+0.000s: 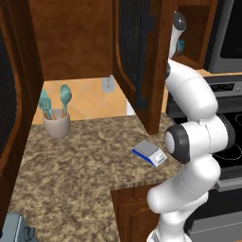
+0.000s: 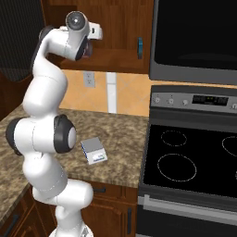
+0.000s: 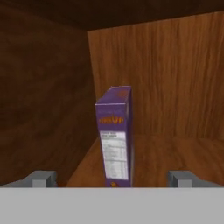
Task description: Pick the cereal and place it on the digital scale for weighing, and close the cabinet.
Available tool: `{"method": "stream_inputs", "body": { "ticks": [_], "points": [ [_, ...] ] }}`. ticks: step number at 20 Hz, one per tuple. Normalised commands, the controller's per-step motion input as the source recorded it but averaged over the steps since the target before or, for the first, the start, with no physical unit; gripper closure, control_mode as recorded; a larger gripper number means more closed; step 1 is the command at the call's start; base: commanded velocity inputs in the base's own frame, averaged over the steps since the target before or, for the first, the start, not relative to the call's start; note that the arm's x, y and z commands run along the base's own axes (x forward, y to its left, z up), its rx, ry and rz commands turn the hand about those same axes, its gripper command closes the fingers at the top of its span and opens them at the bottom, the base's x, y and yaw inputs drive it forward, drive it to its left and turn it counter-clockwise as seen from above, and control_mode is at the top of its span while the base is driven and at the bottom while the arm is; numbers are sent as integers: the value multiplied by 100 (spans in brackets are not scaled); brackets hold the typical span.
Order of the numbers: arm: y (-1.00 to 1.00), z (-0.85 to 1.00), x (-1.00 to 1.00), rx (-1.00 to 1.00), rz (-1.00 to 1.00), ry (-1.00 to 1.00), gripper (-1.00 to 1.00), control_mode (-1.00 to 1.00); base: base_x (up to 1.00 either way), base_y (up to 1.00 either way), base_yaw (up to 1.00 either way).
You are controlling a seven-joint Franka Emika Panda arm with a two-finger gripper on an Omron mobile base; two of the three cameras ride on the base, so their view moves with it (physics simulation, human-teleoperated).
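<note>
Cereal (image 3: 115, 135) is seen upright on the cabinet (image 3: 175, 87) shelf, between the wide-apart jaws, untouched. Digital scale (image 1: 149, 153) is seen on the counter (image 1: 71, 160); cabinet door stands open.

We see the purple cereal (image 3: 114, 135) box standing upright on the wooden shelf inside the cabinet (image 1: 152, 66), whose mesh-panelled door with its long black handle hangs open above the granite counter where the blue-based, pale-topped digital scale (image 1: 149, 152) lies flat and bare.
</note>
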Motion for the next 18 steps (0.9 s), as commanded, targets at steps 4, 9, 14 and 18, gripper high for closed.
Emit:
{"method": "stream_inputs", "body": {
  "ticks": [4,9,14,18],
  "points": [
    [19,-10,10,0,0,0,-100,-100,0,0,0],
    [5,-6,17,0,0,1,-100,-100,0,0,0],
    [-3,-2,12,0,0,2,-100,-100,0,0,0],
    [0,-8,21,0,0,0,-100,-100,0,0,0]
  ]
}}
